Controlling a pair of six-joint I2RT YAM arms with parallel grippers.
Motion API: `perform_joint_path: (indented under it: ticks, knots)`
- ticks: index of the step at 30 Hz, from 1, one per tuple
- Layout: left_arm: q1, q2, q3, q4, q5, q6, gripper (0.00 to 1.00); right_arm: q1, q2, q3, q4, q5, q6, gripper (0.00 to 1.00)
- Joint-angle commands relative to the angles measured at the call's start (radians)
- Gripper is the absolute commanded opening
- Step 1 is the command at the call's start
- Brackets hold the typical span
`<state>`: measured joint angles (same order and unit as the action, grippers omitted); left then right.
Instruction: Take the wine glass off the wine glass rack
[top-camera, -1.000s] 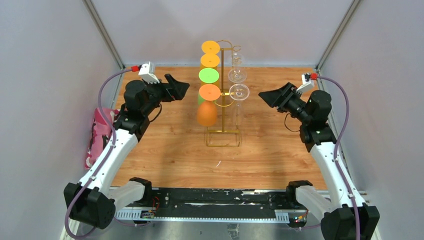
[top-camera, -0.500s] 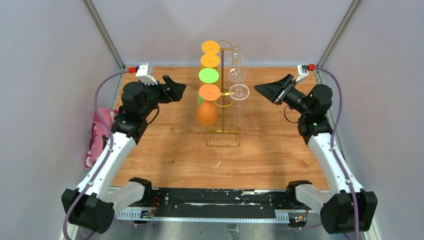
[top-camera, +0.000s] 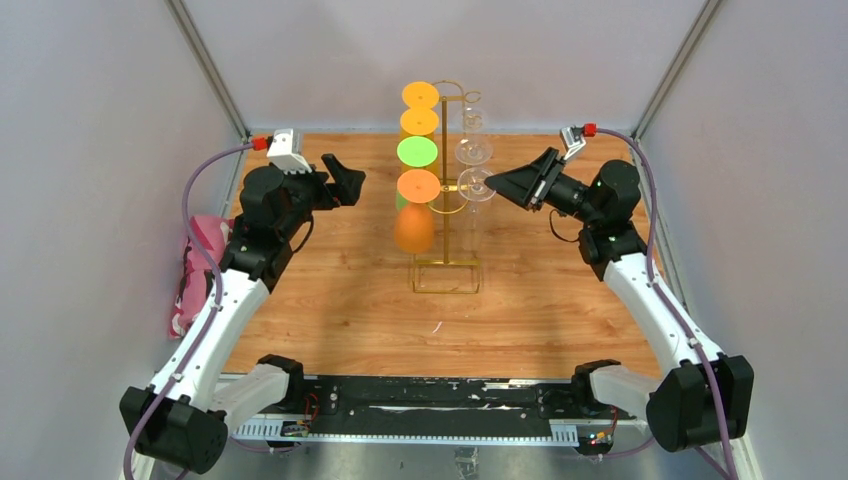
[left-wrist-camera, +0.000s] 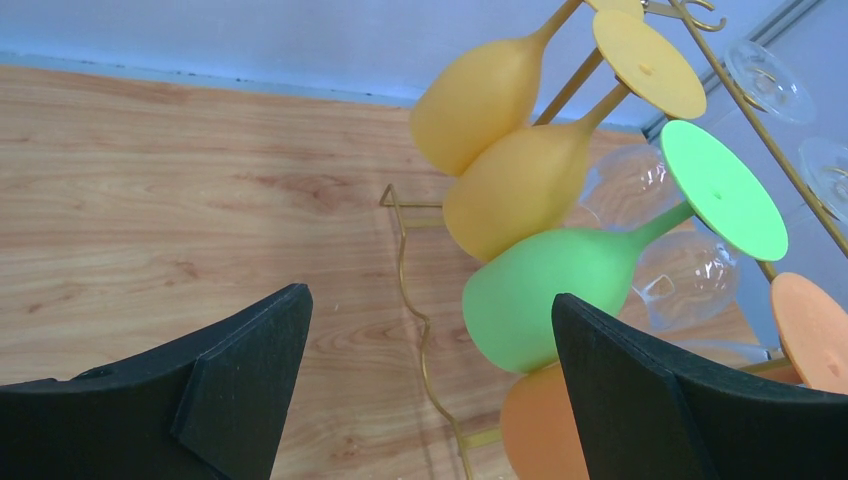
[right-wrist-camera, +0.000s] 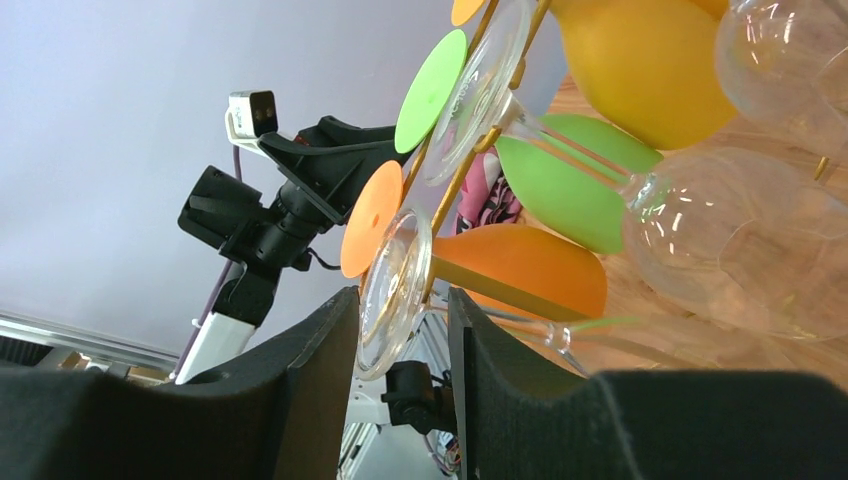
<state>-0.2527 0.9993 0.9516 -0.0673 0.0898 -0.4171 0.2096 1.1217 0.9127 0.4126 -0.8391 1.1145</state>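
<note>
The gold wine glass rack (top-camera: 446, 264) stands mid-table, coloured glasses on its left arms and clear ones on its right. My right gripper (top-camera: 493, 186) is level with the lowest clear wine glass (top-camera: 478, 184). In the right wrist view the glass's round foot (right-wrist-camera: 395, 290) sits tilted between the fingers of that gripper (right-wrist-camera: 402, 293), whose jaws stand narrow but with a gap still showing beside the foot. The foot hangs on a gold rack wire (right-wrist-camera: 460, 180). My left gripper (top-camera: 352, 177) is wide open left of the rack, holding nothing (left-wrist-camera: 430, 296).
Orange (top-camera: 413, 228), green (left-wrist-camera: 560, 290) and yellow (left-wrist-camera: 520, 180) glasses hang upside down on the rack's left side, close to the left fingers. More clear glasses (top-camera: 474, 150) hang above the lowest one. A pink bundle (top-camera: 195, 270) lies off the table's left edge.
My right arm has swung left and up to the rack, bringing its narrowing jaws around the lowest clear glass's foot. The left arm has shifted slightly back and left.
</note>
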Motion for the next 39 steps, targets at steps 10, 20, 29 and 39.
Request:
perform_joint_path:
  ticks: [10, 20, 29, 39]
  knots:
    - [-0.003, -0.015, 0.002, -0.014, -0.019, 0.016, 0.96, 0.024, 0.018, 0.018, 0.007, -0.015, 0.003, 0.24]
    - [-0.003, -0.011, 0.011, -0.011, -0.001, 0.006, 0.96, 0.023, 0.005, 0.044, -0.042, 0.011, -0.03, 0.0]
    - [-0.003, -0.01, 0.01, -0.009, 0.003, 0.002, 0.96, 0.024, -0.003, 0.218, -0.418, 0.082, -0.196, 0.0]
    - [-0.003, 0.006, 0.012, -0.005, 0.022, -0.009, 0.96, 0.024, 0.023, 0.337, -0.566, 0.142, -0.215, 0.0]
